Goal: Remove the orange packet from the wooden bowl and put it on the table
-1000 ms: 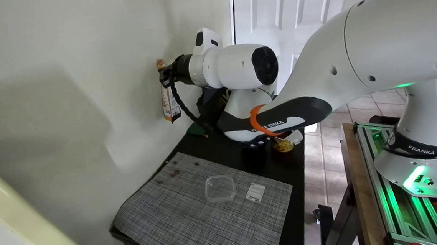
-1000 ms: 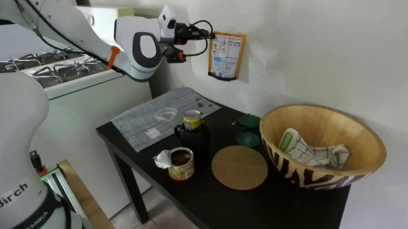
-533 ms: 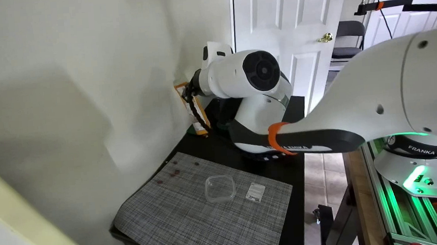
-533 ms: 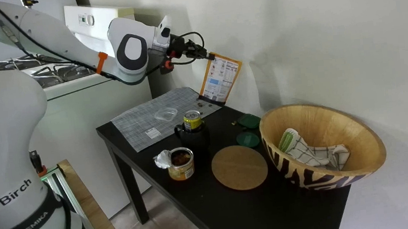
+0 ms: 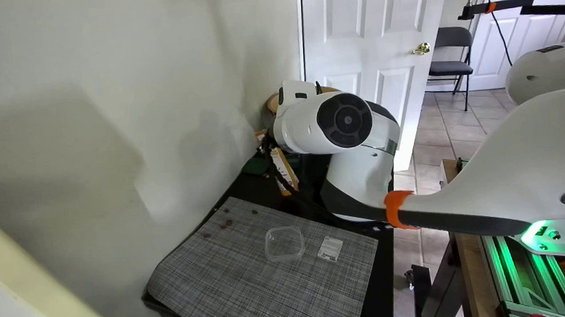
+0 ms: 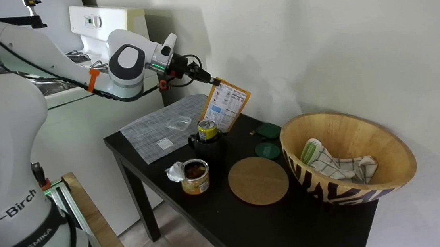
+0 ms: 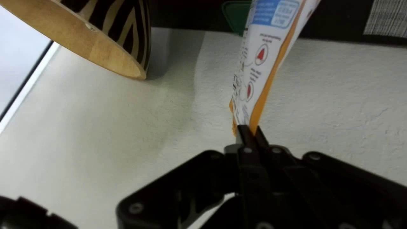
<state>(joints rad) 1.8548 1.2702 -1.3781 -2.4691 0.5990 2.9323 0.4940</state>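
Note:
The orange packet (image 6: pixel 224 104), white-backed with orange edges, hangs tilted from my gripper (image 6: pixel 216 82) just above the table (image 6: pixel 301 228). It also shows in an exterior view (image 5: pixel 286 173) and in the wrist view (image 7: pixel 264 60). My gripper is shut on its top edge, as the wrist view shows (image 7: pixel 253 131). In an exterior view the packet's lower end is partly hidden behind a can and mug; I cannot tell whether it touches the table. The wooden bowl (image 6: pixel 336 127) stands apart, with its zigzag outside visible in the wrist view (image 7: pixel 127 28).
A yellow can (image 6: pixel 208 130) sits in a black mug (image 6: pixel 208 150). Nearby are an opened can (image 6: pixel 196 185), a round board (image 6: pixel 258 181) and green lids (image 6: pixel 267 150). A clear dish (image 5: pixel 284 244) lies on the placemat (image 5: pixel 252 290). The wall (image 6: pixel 296 45) is behind.
My gripper has come down with the packet, away from the wall and closer to the table. The packet tilts more now. The bowl and the other table items have not moved.

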